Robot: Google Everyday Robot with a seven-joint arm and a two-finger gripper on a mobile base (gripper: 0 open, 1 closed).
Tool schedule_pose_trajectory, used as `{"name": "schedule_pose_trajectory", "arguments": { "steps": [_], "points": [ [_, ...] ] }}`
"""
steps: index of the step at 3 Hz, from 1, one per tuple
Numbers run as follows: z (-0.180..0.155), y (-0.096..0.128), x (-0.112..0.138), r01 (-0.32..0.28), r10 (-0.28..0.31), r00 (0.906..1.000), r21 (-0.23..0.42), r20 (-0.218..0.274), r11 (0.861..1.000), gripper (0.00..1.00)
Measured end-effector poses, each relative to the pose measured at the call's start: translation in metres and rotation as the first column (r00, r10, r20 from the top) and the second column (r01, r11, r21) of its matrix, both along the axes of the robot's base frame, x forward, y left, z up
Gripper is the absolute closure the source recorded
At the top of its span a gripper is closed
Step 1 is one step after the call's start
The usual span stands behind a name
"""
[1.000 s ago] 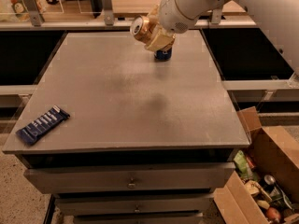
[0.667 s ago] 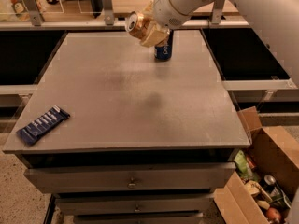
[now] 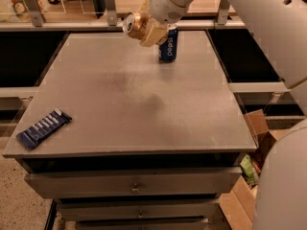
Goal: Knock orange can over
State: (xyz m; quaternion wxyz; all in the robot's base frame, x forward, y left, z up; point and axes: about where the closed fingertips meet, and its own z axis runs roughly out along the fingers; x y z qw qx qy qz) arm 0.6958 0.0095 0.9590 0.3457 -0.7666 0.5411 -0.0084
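Above table [image 3: 134, 109]: pincer [image 3: 146, 31] around orange can [image 3: 133, 24]

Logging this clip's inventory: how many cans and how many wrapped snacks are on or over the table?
Cans: 2 (orange can tilted in the gripper over the table far side; blue can upright)
Snack bars: 1 (blue wrapper)
Total: 3

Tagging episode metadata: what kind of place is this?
Likely a lab or office test area: a grey table over drawers, a cardboard box of clutter beside it, a railing behind. The gripper holds the orange can tilted above the far edge, by the blue can.
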Motion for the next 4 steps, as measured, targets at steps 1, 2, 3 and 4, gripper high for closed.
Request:
{"name": "schedule_pose_trajectory", "arguments": {
  "steps": [1,2,3,4],
  "points": [
    [-0.007,0.012,-0.005,-0.066,0.064,0.9973,-0.049,-0.035,0.997,1.0],
    [-0.022,0.02,-0.021,-0.123,0.113,0.9888,-0.099,-0.098,0.988,1.0],
    [-0.037,0.023,-0.038,-0.162,0.138,0.9782,-0.155,-0.155,0.975,1.0],
    [-0.052,0.024,-0.051,-0.173,0.133,0.9736,-0.217,-0.185,0.961,1.0]
  ]
}}
